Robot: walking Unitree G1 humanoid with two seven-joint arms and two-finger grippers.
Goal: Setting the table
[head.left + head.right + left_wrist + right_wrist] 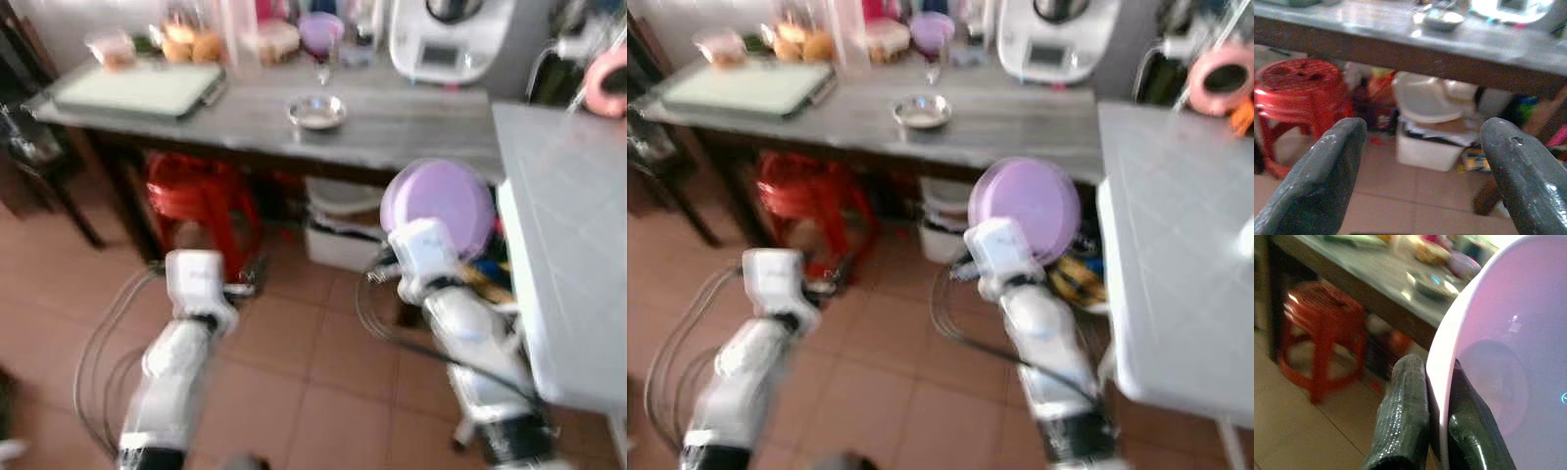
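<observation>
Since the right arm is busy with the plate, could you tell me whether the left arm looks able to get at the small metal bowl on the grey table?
Probably not yet. The left end effector is open and free, but it sits in front of the edge of the grey table, while the metal bowl lies on top, further in.

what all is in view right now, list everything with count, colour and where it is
plate: 1, lilac, held on edge in the right gripper, in front of the grey table
grey table: 1, grey top, straight ahead
metal bowl: 1, silver, middle of the grey table
tray: 1, pale green, grey table's left end
appliance: 1, white, back of the grey table
white table: 1, on the right
stool: 1, red, under the grey table
bin: 1, white, under the grey table
left gripper: open, empty, in front of the grey table
right gripper: shut on the plate's rim
</observation>
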